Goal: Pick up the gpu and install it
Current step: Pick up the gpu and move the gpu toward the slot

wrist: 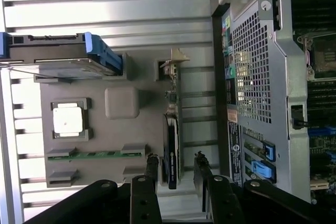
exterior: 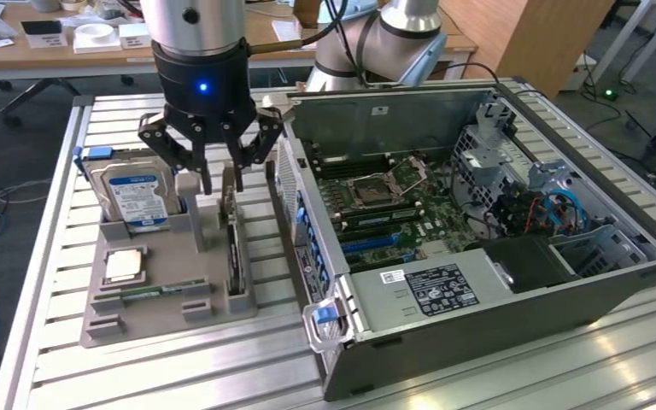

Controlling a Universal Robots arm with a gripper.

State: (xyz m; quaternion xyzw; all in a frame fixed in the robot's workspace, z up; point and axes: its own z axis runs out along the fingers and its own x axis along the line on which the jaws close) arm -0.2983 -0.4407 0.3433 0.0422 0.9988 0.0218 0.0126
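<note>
On a slatted metal tabletop, a gray parts holder sits at about 8 o'clock in the exterior view. A silver hard drive with a blue-and-white label stands upright at the holder's 11 o'clock corner. Toward 6 o'clock from it, a processor chip lies flat in a square recess, and a green RAM stick rests in a groove just beyond.

Along the holder's 3 o'clock edge, the gpu stands on its long edge in a slot. It is thin and dark, and its silver bracket is at the 12 o'clock end, as the wrist view shows.

The gripper hangs over the card with its fingers partly open, one to each side. The wrist view shows a gap between each finger and the card — nothing is pinched.

Just beside the holder at 3 o'clock, an open computer case lies on its side, its motherboard exposed and facing up. At 12 o'clock, one of the arm's gray joints rises behind the case.
</note>
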